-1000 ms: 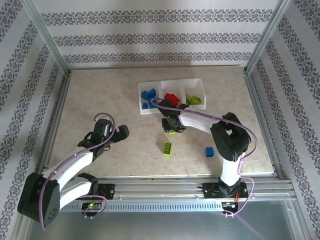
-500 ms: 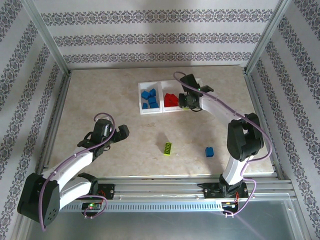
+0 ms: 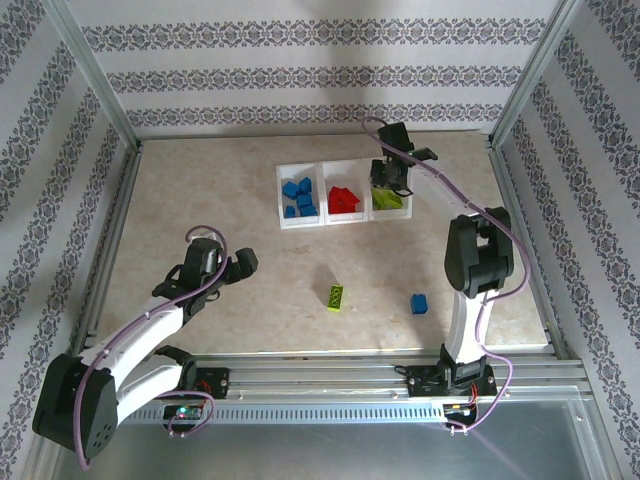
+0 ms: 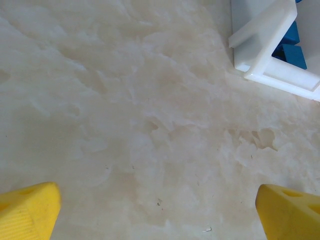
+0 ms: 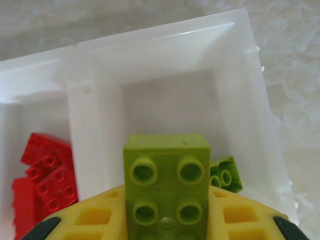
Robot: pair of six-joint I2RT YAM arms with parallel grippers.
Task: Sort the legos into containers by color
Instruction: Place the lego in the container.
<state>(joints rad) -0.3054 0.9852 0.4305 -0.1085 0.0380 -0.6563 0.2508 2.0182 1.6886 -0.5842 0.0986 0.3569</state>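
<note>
The white tray of containers (image 3: pixel 303 223) lies at the back middle of the table. Blue legos (image 3: pixel 298 197) fill its left compartment, red ones (image 3: pixel 345 198) the middle and lime ones (image 3: pixel 392 199) the right. My right gripper (image 3: pixel 386 184) hangs over the right compartment, shut on a lime brick (image 5: pixel 166 175) between its yellow fingers (image 5: pixel 240 220). Below it lie another lime brick (image 5: pixel 226 173) in that compartment and the red bricks (image 5: pixel 45 180) beside it. On the table lie a loose lime brick (image 3: pixel 336 296) and a blue brick (image 3: pixel 419 303). My left gripper (image 3: pixel 240 265) stands open over bare table.
In the left wrist view the tray's corner (image 4: pixel 265 45) with blue bricks (image 4: pixel 292 45) sits at the upper right, well beyond the open gripper (image 4: pixel 157 215). Aluminium frame posts and patterned walls enclose the table on three sides.
My right gripper has carried the lime brick from the middle of the table back and right, to above the tray's right compartment. The left arm has barely moved.
</note>
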